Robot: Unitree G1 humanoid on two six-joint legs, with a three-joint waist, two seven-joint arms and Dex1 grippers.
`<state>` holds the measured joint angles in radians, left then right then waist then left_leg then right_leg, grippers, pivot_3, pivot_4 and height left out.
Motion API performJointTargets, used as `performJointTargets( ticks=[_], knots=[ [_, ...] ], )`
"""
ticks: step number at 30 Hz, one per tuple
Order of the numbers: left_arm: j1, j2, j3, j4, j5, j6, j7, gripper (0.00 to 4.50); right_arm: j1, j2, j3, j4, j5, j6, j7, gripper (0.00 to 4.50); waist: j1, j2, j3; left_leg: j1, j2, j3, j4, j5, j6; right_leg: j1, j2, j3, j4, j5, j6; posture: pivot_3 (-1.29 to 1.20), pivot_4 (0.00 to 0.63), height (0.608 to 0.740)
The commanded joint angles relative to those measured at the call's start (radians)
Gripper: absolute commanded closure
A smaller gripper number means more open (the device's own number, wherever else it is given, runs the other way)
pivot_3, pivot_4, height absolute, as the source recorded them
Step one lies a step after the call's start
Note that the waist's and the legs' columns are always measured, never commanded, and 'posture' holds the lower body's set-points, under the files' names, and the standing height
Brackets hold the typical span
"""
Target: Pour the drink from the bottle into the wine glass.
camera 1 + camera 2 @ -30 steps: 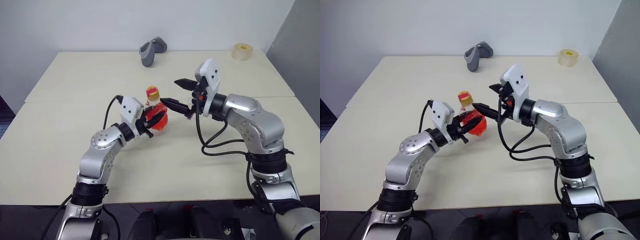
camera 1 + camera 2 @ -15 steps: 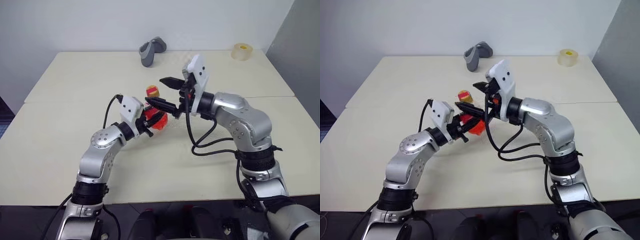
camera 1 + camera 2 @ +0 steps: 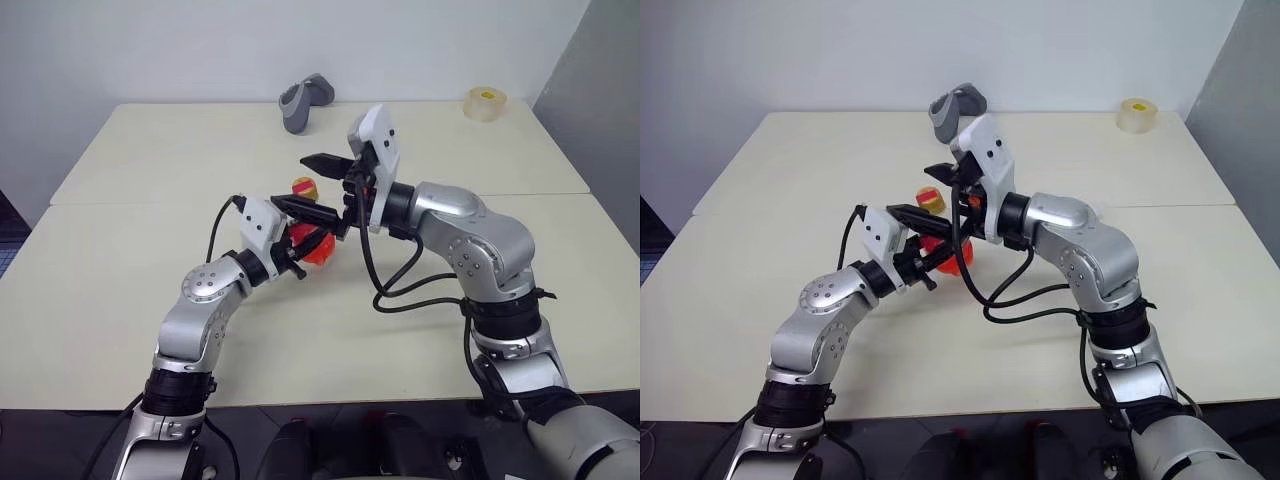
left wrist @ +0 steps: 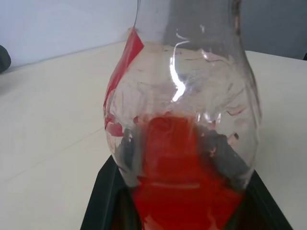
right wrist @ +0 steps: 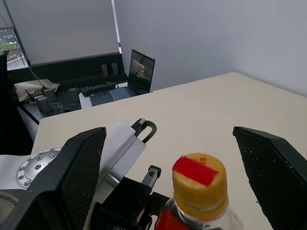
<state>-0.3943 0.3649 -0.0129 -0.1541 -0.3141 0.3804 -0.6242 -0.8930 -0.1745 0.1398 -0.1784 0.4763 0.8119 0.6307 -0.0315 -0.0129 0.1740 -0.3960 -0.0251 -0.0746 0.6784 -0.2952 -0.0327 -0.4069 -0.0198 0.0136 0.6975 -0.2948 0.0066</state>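
Bottle (image 3: 312,238) sitting upright over the counter (image 3: 120,270), long axis vertical, yellow cap (image 5: 199,185) up, drink (image 4: 184,191) pooling in the bulb. Left gripper (image 3: 300,248) clamping jaws tight on the lower body, pointing roughly level. Right gripper (image 3: 308,184) hovering at cap height, the nearer arm to the cap, jaws spread fully wide and straddling it, one finger each side, touching nothing, holding nothing. Cap lying dead ahead between the fingers in the right wrist view, so probably lining up to unscrew. Not spotting the wine glass on the counter, so pouring not yet possible
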Motion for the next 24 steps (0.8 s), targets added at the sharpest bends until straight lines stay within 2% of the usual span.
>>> performJointTargets(
  ticks=[1, 24],
  knots=[
    [-0.032, 0.002, 0.014, -0.027, -0.015, -0.025, -0.008, 3.26, -0.028, 0.007, -0.011, 0.007, 0.008, -0.031, 0.006, 0.0, 0.0, 0.0, 0.0, 0.0, 0.0, 0.0, 0.0, 0.0, 0.0, 0.0, 0.0, 0.0, 0.0, 0.0, 0.0, 0.0, 0.15, 0.74],
    [-0.037, 0.002, 0.015, -0.024, -0.014, -0.023, -0.005, 3.26, -0.04, -0.001, 0.026, 0.107, -0.04, -0.127, 0.041, 0.0, 0.0, 0.0, 0.0, 0.0, 0.0, 0.0, 0.0, 0.0, 0.0, 0.0, 0.0, 0.0, 0.0, 0.0, 0.0, 0.0, 0.15, 0.74]
  ],
)
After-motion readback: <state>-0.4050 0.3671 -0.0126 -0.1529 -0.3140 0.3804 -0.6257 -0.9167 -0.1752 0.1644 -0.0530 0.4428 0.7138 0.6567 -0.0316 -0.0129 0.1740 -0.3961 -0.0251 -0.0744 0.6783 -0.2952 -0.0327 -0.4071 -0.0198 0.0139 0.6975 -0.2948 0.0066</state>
